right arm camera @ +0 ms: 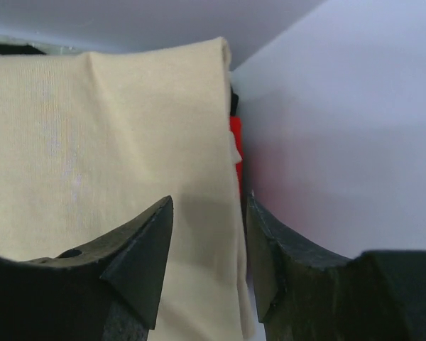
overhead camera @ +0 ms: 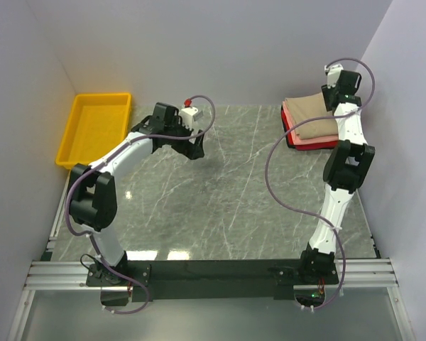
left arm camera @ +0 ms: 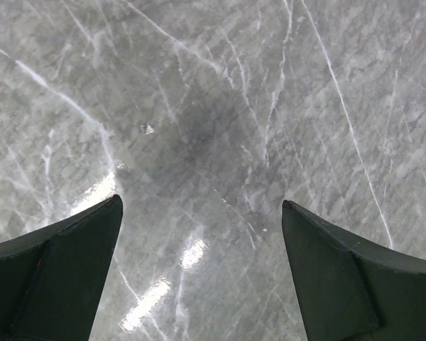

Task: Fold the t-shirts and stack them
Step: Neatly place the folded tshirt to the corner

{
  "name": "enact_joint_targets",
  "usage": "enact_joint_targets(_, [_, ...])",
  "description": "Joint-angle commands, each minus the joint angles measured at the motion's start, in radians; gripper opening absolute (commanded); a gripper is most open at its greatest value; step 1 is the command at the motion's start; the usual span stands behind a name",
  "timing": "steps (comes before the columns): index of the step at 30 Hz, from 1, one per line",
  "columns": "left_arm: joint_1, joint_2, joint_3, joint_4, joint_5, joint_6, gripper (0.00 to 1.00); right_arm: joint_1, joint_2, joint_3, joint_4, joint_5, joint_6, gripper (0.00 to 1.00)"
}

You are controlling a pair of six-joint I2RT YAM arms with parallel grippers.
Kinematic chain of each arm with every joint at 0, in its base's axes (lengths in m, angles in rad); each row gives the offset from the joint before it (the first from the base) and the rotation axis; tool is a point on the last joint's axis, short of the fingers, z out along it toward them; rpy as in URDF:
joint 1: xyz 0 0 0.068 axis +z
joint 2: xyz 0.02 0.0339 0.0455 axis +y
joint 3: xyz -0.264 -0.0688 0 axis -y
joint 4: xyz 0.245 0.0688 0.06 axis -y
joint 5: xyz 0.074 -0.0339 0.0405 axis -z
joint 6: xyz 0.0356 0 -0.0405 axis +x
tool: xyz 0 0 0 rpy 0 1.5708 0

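Observation:
A folded stack of t-shirts lies at the table's back right: a tan one on top, a salmon pink one under it, then a red one and a black one at the bottom. My right gripper hovers over the stack's far right edge, close to the wall. In the right wrist view the gripper is open, with the tan shirt below its jaws and a sliver of red beside it. My left gripper is open and empty over the bare marble; in the left wrist view the gripper holds nothing.
A yellow plastic bin stands at the back left with nothing in it. Pale walls close the table on the left, back and right; the right wall is very near the right gripper.

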Motion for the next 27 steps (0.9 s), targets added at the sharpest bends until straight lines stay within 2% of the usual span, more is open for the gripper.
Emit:
enact_joint_targets(1, [0.010, -0.048, 0.021, 0.027, 0.020, -0.005, 0.99, -0.011, -0.151, 0.000, 0.016, 0.018, 0.096, 0.53])
enact_joint_targets(7, [0.033, -0.094, -0.020, 0.063, 0.011, -0.043, 0.99, -0.039, -0.246, -0.037, -0.013, -0.028, 0.240, 0.51])
enact_joint_targets(12, [0.036, -0.105, -0.052, 0.080, 0.011, -0.057, 0.99, -0.088, -0.220, -0.034, -0.050, -0.263, 0.343, 0.19])
enact_joint_targets(14, [0.036, -0.097, -0.052, 0.075, 0.007, -0.063, 0.99, -0.094, -0.178, -0.011, -0.051, -0.344, 0.387, 0.12])
enact_joint_targets(18, [0.038, -0.080, -0.040, 0.064, 0.000, -0.069, 0.99, -0.095, -0.109, 0.018, 0.001, -0.497, 0.468, 0.10])
enact_joint_targets(22, [0.038, -0.054, -0.020, 0.052, -0.009, -0.065, 0.99, -0.097, -0.027, 0.042, 0.079, -0.563, 0.536, 0.12])
enact_joint_targets(27, [0.041, -0.016, 0.023, 0.032, -0.016, -0.080, 1.00, -0.094, 0.010, -0.041, 0.323, -0.475, 0.654, 0.13])
